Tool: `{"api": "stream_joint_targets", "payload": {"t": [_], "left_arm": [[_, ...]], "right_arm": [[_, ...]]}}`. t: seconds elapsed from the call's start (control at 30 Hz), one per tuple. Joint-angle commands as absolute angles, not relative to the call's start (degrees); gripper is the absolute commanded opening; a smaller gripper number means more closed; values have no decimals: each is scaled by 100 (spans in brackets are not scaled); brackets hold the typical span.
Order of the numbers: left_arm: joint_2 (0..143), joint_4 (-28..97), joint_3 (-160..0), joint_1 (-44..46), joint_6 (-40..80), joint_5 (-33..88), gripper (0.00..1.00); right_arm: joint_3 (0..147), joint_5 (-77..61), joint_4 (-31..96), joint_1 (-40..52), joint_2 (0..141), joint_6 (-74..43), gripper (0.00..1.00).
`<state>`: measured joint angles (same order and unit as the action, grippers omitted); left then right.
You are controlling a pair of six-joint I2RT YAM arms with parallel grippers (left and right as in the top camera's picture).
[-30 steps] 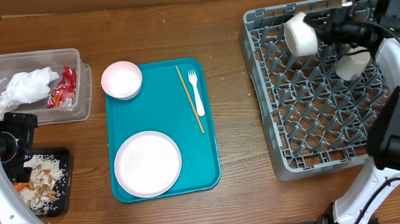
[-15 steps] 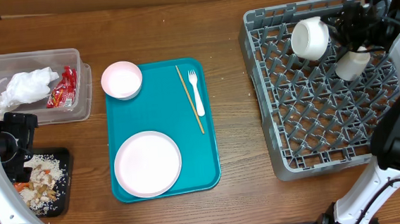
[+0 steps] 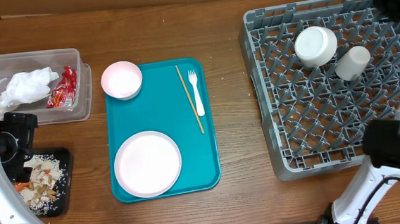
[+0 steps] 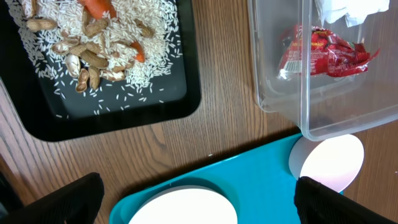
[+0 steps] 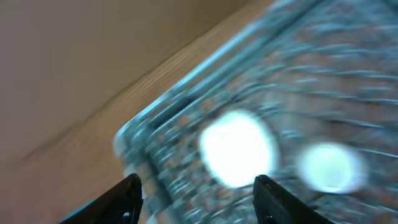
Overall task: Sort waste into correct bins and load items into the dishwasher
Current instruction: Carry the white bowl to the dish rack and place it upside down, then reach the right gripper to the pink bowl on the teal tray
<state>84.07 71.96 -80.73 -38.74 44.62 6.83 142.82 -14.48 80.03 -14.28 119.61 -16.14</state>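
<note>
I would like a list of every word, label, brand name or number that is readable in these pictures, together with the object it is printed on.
Red wrapper in the clear bin: some white print, too small and blurred to read.
Teal tray, white plate, dishwasher rack: no text visible.
Right wrist view: motion-blurred, nothing readable.

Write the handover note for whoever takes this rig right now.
Left gripper: open, empty, above the bins on the left.
Right gripper: open, empty, over the grey dishwasher rack; its view is blurred.
Done: white bowl and white cup are in the rack. Crumpled white tissue and red wrapper are in the clear plastic bin. Rice and peanuts are in the black tray.
Left: round white plate, small pink bowl, white plastic fork and wooden stick, all on the teal tray.
</note>
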Motion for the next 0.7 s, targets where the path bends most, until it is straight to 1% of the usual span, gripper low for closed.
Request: {"api": "stream_joint_targets", "payload": {"t": [0.0, 0.07, 0.1, 0.13, 0.23, 0.37, 0.4, 0.5, 0.6, 0.67], "left_arm": [[8431, 7190, -8117, -3883, 4416, 644, 100], [8431, 7190, -8117, -3883, 4416, 644, 100], [8431, 7190, -8117, -3883, 4416, 644, 100], [8431, 7190, -8117, -3883, 4414, 644, 100], [8431, 7190, -8117, -3883, 4414, 644, 100], [8431, 7192, -8117, -3883, 4416, 644, 100], [8431, 7190, -8117, -3883, 4414, 644, 100], [8431, 7190, -8117, -3883, 4414, 644, 100], [8431, 7190, -8117, -3883, 4414, 644, 100], [8431, 7190, -8117, -3883, 4414, 644, 100]], "right_arm": [[14363, -2635, 7981, -554, 11898, -880, 73], [14363, -2624, 7889, 43, 11931, -843, 91], [14363, -2550, 7811, 329, 11959, -843, 96], [14350, -2401, 7682, 687, 12003, -827, 97], [14094, -1949, 7008, 1715, 12193, -856, 98], [13906, -1879, 6101, 2818, 12870, -902, 95], [13906, -1806, 5975, 2967, 13032, -965, 95], [13906, -910, 5496, 3500, 13740, -1529, 92], [13906, -819, 5109, 3776, 14274, -1531, 88], [13906, -816, 4919, 3883, 14558, -1743, 87]]}}
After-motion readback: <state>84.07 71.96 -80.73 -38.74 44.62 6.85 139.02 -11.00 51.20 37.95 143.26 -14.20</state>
